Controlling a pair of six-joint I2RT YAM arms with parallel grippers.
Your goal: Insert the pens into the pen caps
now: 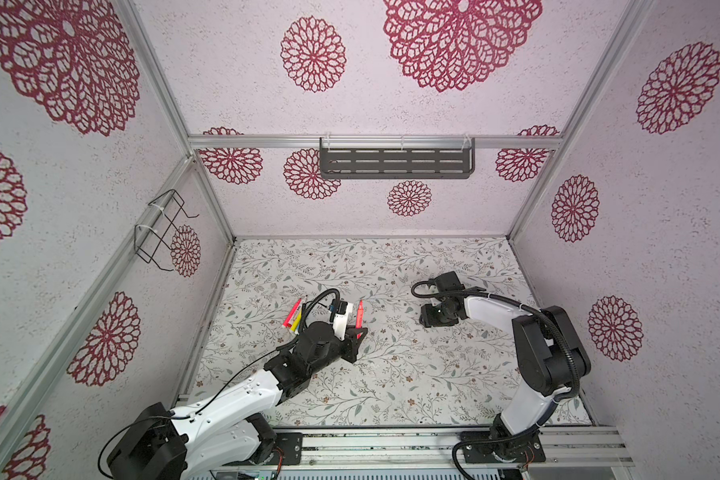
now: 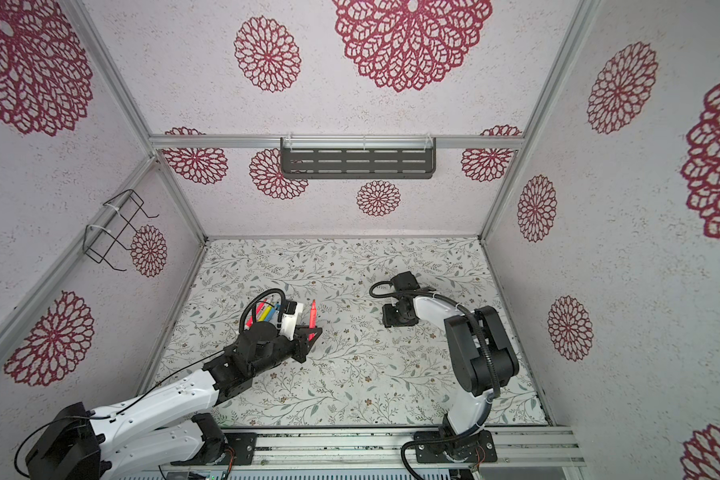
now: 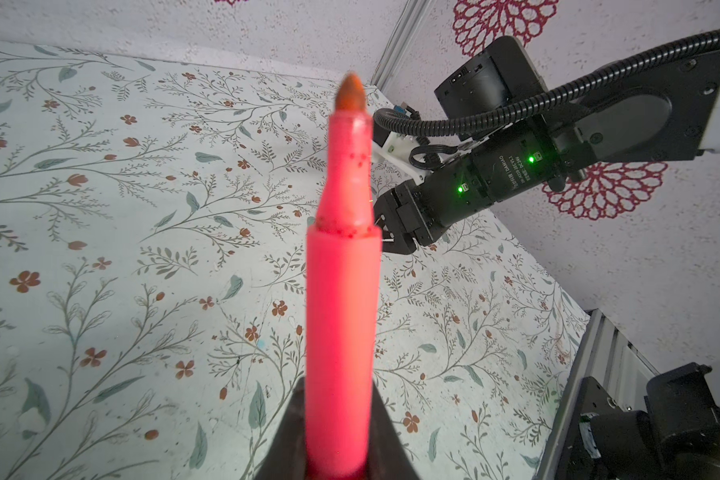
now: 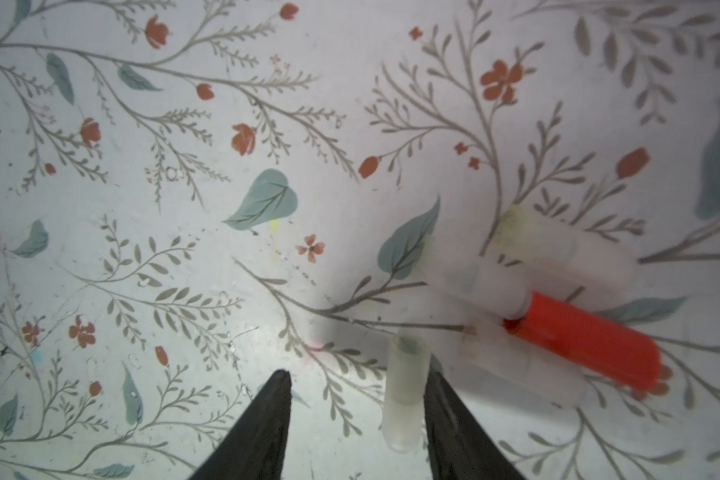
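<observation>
The left gripper [image 3: 339, 384] clamps an uncapped red pen [image 3: 344, 291] by its barrel; the right gripper [image 4: 358, 372] stands parted, a pale cap [image 4: 404, 395] seemingly against one finger [image 4: 454, 428].

Bright diffuse light; top views bowed at edges; red pen [image 3: 344, 291] blurred near lens; pen caps [image 4: 582, 340] soft.

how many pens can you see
4: red pen held in the left hand; pink pen, yellow pen, blue pen together beside that arm. Others may be hidden.
</observation>
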